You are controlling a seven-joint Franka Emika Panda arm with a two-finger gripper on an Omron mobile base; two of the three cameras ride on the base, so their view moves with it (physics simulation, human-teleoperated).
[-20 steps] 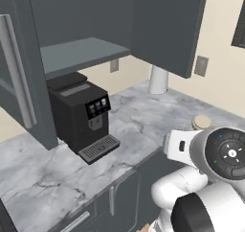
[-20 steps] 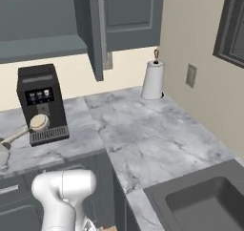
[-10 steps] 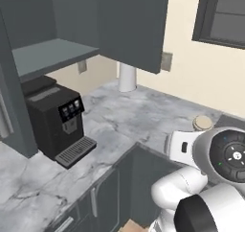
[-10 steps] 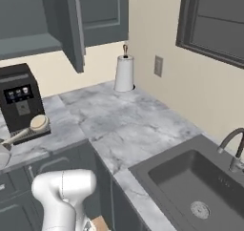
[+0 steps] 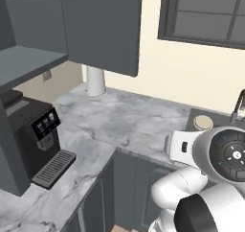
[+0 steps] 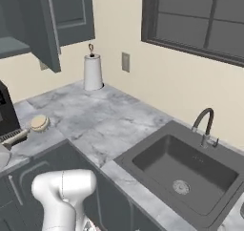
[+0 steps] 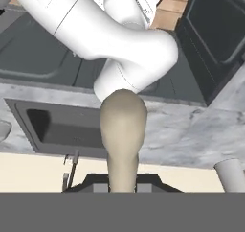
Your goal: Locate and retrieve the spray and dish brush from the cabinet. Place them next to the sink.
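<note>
We find the marble surface white and grey-veined, turning a corner. The cabinet is flat, dark grey and stands open; the left base view shows its shelf, the right base view its bar handle. The right base view shows the rectangular sink with its round drain. The dish brush rises as a smooth tan bulb in the hand view, clamped in the closed hand; the right base view shows its round head and thin handle. Since the earlier frame both base views have swung toward the sink, while the brush keeps its place beside the arm.
</note>
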